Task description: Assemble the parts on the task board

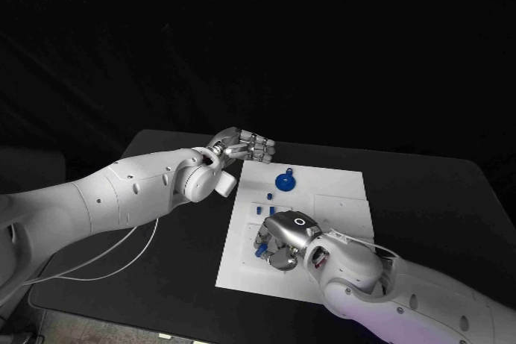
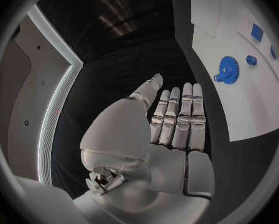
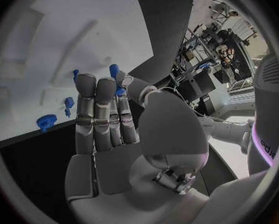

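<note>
A: Where is the task board (image 1: 323,202)?

B: It lies flat in the middle of the black table (image 1: 430,187), a white plate with its long side going from the near edge of the table toward the far edge.

A: And the parts?

B: A blue gear (image 1: 285,182) lies near the far edge of the board, toward the far-left corner. One small blue piece (image 1: 290,170) is just beyond it, closer to the far edge. Some small blue pegs (image 1: 265,207) are along the left edge, about halfway down the board. In the left wrist view I also see the gear (image 2: 228,66) and a small peg (image 2: 251,60) just beside it.

A: What does the left hand (image 1: 243,145) do?

B: It is above the table, just off the far-left corner of the board. It touches nothing. In the left wrist view the fingers (image 2: 178,115) are straight and lie side by side, so the hand is released and holds nothing.

A: And the right hand (image 1: 284,238)?

B: It is over the near-left part of the board, palm down. A blue piece is held between its thumb and fingers. In the right wrist view a blue part (image 3: 116,77) shows behind the fingertips (image 3: 97,87).
</note>
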{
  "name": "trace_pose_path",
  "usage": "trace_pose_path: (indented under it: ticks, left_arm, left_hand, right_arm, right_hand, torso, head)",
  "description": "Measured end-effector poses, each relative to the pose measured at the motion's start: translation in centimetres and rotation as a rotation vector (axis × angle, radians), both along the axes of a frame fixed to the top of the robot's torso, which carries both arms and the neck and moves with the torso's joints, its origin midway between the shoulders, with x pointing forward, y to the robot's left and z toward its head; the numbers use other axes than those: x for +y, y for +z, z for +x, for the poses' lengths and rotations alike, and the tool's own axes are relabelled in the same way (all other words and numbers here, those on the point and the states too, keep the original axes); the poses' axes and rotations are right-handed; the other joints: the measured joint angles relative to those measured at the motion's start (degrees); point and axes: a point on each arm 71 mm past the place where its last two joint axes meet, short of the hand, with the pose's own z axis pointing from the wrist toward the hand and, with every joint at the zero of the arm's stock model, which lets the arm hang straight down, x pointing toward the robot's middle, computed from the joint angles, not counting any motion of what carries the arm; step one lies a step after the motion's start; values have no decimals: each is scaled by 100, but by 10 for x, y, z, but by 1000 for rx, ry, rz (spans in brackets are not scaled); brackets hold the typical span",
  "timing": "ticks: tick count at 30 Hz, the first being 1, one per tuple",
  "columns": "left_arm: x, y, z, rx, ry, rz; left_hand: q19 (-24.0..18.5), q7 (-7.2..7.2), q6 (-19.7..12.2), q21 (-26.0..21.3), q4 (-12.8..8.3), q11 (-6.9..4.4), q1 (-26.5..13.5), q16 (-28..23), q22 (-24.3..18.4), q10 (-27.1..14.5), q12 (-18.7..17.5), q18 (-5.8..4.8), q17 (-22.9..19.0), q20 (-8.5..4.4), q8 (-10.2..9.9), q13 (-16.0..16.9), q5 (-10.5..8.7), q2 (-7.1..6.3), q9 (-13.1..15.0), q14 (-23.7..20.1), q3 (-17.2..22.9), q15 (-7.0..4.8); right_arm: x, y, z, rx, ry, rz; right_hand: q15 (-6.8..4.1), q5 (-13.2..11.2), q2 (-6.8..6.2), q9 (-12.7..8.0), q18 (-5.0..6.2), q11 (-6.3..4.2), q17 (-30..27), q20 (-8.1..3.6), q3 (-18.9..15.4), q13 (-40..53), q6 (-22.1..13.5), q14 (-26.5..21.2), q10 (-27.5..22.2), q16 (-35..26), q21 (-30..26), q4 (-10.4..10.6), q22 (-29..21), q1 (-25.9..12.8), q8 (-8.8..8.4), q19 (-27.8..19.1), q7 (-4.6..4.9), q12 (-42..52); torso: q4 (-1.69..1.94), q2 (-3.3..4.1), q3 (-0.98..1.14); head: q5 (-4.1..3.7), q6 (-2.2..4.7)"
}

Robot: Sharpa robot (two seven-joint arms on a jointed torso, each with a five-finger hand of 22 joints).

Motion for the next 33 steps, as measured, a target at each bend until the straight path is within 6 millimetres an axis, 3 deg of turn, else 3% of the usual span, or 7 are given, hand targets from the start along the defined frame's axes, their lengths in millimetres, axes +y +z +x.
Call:
trace_pose_path:
  ticks: [33]
  left_arm:
    - [1,-2,-1,6,-4,0]
  left_hand:
    - [0,0,0,0,0,0,0,0,-54,0,0,0,0,0,0,0,0,0,0,0,0,0]
  right_arm:
    - [-4,-7,-2,-36,1,-45]
  right_hand:
    - [-11,28,-44,4,8,-41,22,0,41,6,16,29,19,-22,1,-55,32,-95,-19,-1,7,-18]
  torso:
    - [2,-2,0]
  head:
    - [93,-59]
